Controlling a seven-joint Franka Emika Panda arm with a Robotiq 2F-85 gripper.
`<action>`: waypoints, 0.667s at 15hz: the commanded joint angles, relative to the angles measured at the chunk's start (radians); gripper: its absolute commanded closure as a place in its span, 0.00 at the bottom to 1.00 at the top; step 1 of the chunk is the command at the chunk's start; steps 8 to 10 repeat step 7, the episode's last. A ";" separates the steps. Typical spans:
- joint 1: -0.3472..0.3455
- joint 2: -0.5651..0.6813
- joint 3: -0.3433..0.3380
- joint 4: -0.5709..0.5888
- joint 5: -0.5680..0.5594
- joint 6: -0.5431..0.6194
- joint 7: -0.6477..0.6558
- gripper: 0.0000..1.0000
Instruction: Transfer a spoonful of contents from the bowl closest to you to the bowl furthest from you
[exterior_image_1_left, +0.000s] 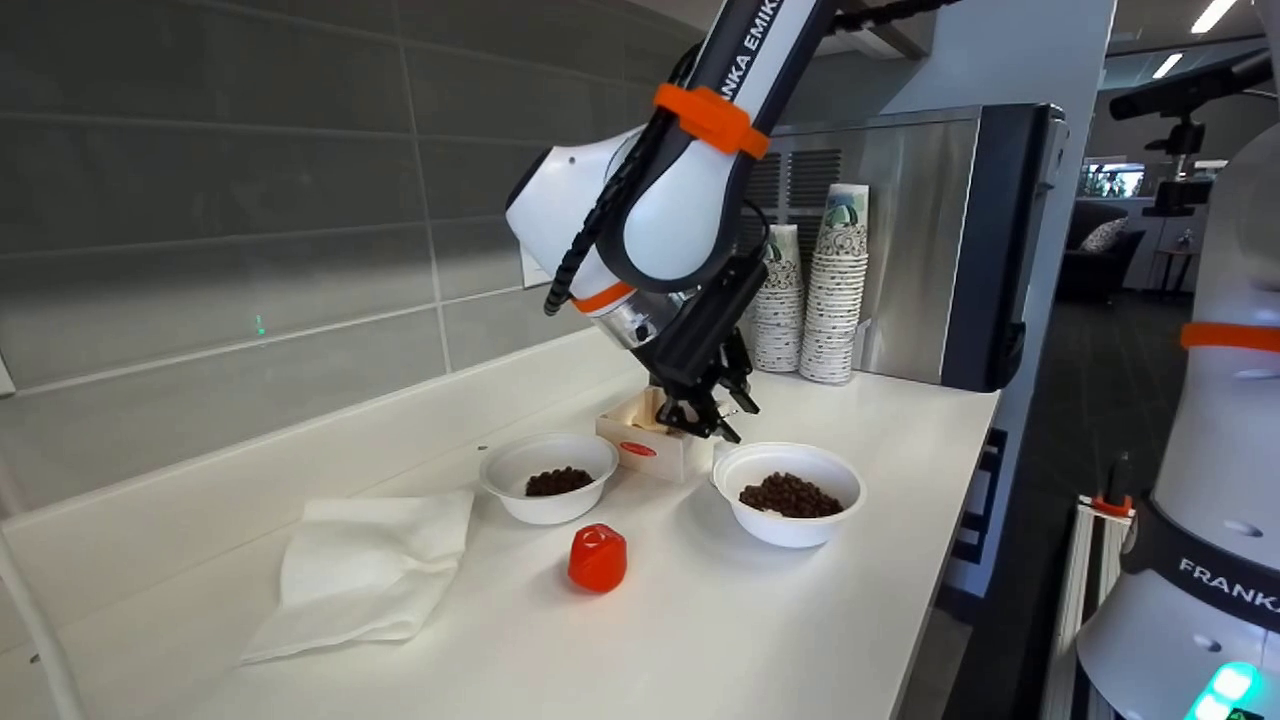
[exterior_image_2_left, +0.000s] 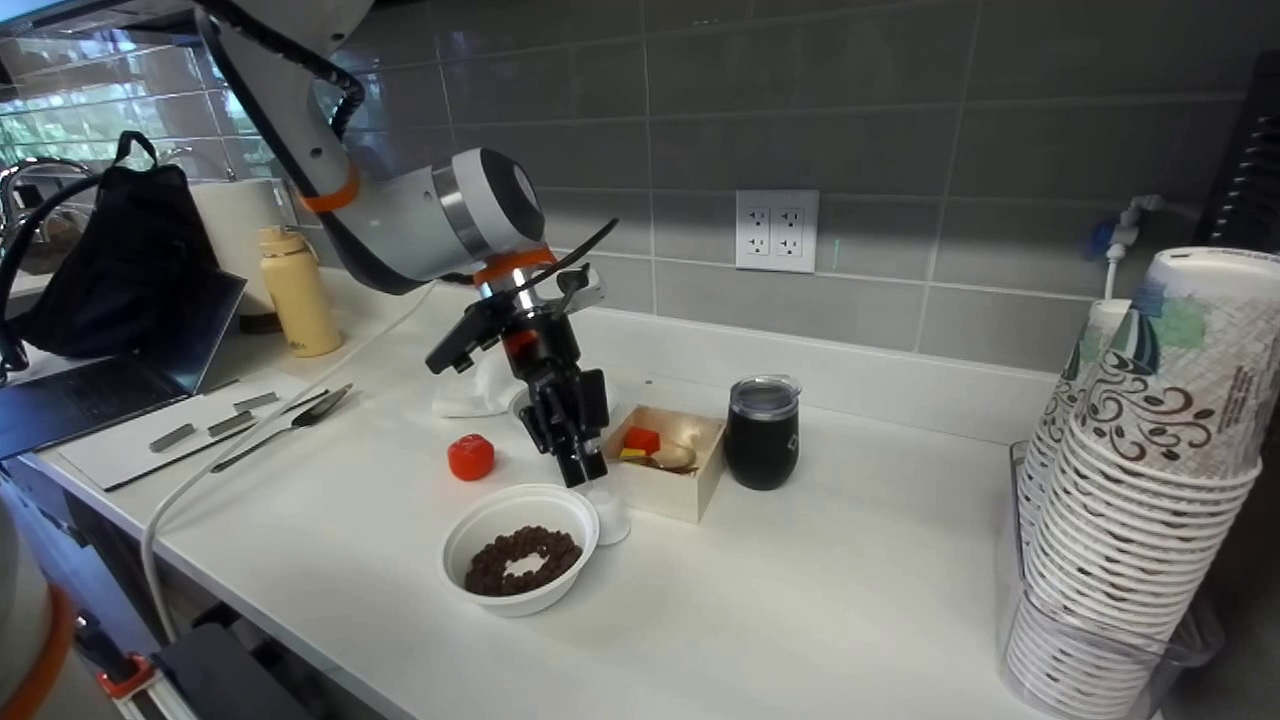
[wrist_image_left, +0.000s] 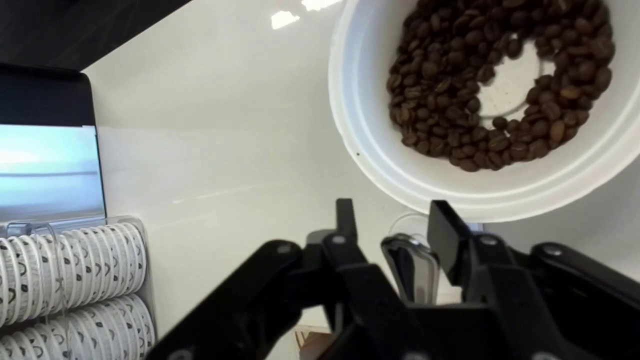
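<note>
A white bowl (exterior_image_1_left: 790, 532) of dark beans stands near the counter edge and also shows in an exterior view (exterior_image_2_left: 520, 602) and in the wrist view (wrist_image_left: 425, 197). Another white bowl (exterior_image_1_left: 545, 512) with fewer beans stands nearer the wall; the arm mostly hides it elsewhere. My gripper (exterior_image_1_left: 742, 422) is tilted beside the first bowl, above a wooden box (exterior_image_1_left: 655, 455); it also shows in an exterior view (exterior_image_2_left: 585, 445). In the wrist view my gripper (wrist_image_left: 392, 206) is open. A metal spoon handle (wrist_image_left: 420, 275) stands between the fingers, closer to the right one, with a gap at the left.
The box holds a red piece (exterior_image_2_left: 641, 439) and a rounded spoon-like piece (exterior_image_2_left: 675, 456). A black tumbler (exterior_image_2_left: 762, 440) stands beside it. A red object (exterior_image_1_left: 597, 558), a white cloth (exterior_image_1_left: 375, 575) and stacked cups (exterior_image_1_left: 835, 300) are around. A transparent disc (exterior_image_2_left: 608, 520) lies behind the first bowl.
</note>
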 joint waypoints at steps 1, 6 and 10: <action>-0.005 0.006 -0.010 0.010 0.023 0.009 -0.019 0.25; -0.001 -0.030 -0.007 -0.004 0.053 0.008 -0.016 0.00; 0.000 -0.037 -0.007 -0.008 0.053 0.002 -0.009 0.00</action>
